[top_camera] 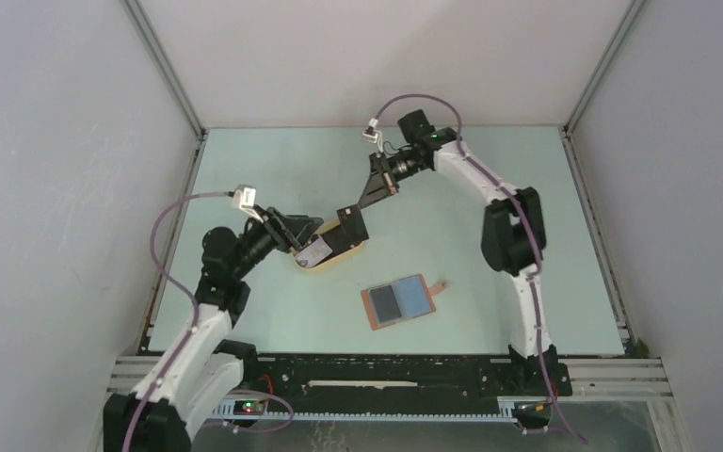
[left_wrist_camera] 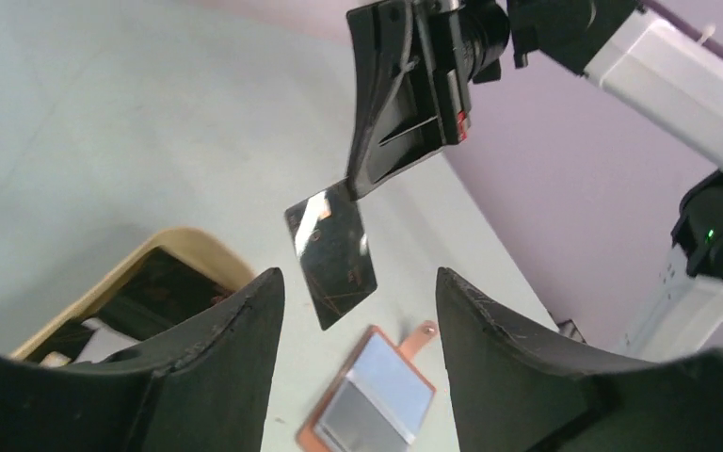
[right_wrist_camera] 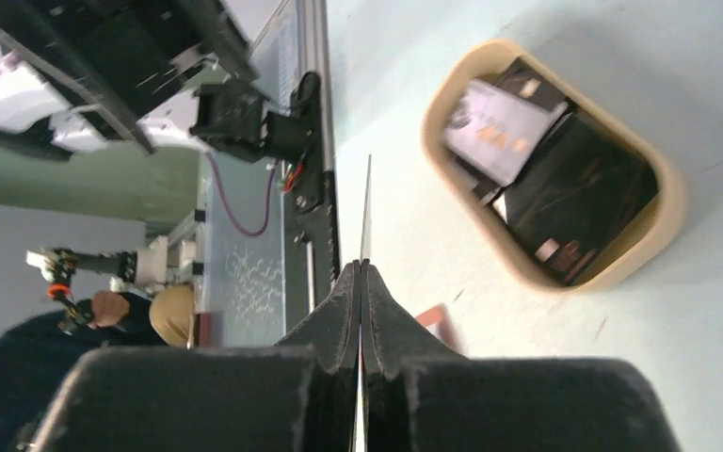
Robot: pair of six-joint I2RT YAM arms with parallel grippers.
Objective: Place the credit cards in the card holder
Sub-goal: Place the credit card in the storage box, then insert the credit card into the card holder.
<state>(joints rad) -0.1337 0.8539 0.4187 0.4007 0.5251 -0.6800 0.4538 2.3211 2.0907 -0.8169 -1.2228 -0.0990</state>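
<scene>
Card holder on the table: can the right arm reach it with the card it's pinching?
Probably yes. The right gripper has the card, the card holder lies open with nothing over it, and the left gripper is off by the tray.

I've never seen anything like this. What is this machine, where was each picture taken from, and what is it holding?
These are two robot arms bolted at a table's near edge. One picture looks down from above; the other two come from a camera on each wrist. On the pale green table lie an open card holder and a tan oval tray with several cards in it. The right tool is shut on a dark shiny card, holding it in the air by one corner. The left tool is open and empty.
</scene>
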